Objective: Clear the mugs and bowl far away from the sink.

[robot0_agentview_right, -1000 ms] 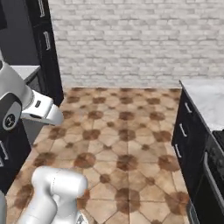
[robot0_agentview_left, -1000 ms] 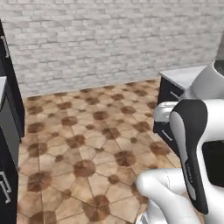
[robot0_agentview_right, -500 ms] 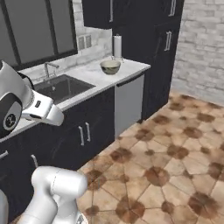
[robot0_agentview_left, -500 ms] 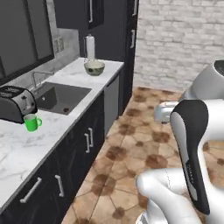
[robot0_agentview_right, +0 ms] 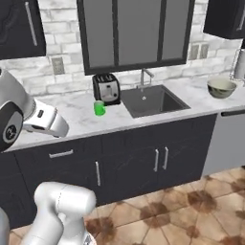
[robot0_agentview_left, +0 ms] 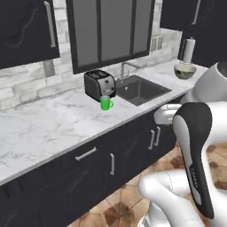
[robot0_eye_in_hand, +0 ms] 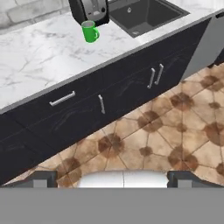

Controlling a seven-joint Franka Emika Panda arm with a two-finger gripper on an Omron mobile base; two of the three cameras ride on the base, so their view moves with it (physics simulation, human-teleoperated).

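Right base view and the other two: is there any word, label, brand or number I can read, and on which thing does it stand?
No readable text anywhere.
Toaster: no brand or label visible.
Green mug: plain.
Bowl: plain.
Round dark emblem on the robot arm: too blurred to read.

Toaster [robot0_agentview_right: 106, 88] touching mug [robot0_agentview_right: 99, 108]

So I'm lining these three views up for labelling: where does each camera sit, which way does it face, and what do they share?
Left base view: behind the arm's left, facing the counter; toaster, mug, sink, bowl; white arm at lower right.
Right base view: behind the arm's right, facing the cabinets squarely; arm at lower left.
Hand view: on the hand, looking down at floor and cabinet fronts; dark tips of the open jaws at the bottom.
Shared: all show mug, toaster and sink.
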